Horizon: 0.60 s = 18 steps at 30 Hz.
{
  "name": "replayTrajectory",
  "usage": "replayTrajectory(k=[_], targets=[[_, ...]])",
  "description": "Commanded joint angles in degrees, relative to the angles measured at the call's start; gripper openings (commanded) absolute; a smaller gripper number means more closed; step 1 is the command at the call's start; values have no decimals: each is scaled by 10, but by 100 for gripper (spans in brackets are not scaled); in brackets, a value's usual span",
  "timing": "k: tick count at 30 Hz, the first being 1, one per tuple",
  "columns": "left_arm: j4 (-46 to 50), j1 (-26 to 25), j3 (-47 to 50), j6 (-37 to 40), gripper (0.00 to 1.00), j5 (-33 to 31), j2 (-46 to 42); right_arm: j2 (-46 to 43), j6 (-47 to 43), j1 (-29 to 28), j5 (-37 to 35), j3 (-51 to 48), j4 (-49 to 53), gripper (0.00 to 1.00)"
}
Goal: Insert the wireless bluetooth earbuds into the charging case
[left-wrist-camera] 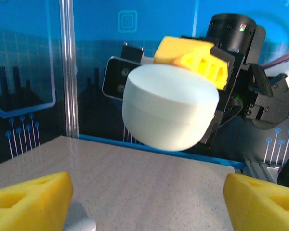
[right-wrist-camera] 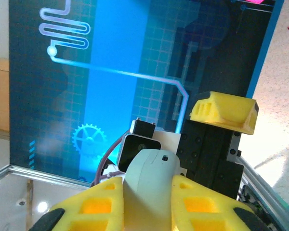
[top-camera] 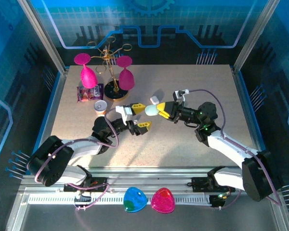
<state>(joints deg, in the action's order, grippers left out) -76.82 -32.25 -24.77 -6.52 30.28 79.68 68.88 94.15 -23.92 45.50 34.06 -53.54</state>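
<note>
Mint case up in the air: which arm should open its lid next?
Probably the left arm. Its jaws stand open and empty, facing the mint case. The right arm's jaws are shut on the case, holding it off the table.

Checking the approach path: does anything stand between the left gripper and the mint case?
Nothing visible does. The open left gripper faces the closed mint case, held off the table by the right gripper, with only air between.
</note>
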Motion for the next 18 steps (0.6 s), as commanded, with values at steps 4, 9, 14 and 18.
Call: replayTrajectory(k=[4, 9, 14, 18], targets=[[-35, -13, -36, -8, 73, 18, 0, 14, 52, -2, -17, -9, -103, 16], [-35, -24, -56, -3, 63, 28, 9, 35, 83, -4, -21, -12, -151, 16], [-35, -26, -66, 1, 58, 26, 10, 33, 80, -4, -21, -13, -146, 16], [-35, -27, -74, 5, 52, 34, 14, 33, 82, -4, -19, -15, -145, 16]])
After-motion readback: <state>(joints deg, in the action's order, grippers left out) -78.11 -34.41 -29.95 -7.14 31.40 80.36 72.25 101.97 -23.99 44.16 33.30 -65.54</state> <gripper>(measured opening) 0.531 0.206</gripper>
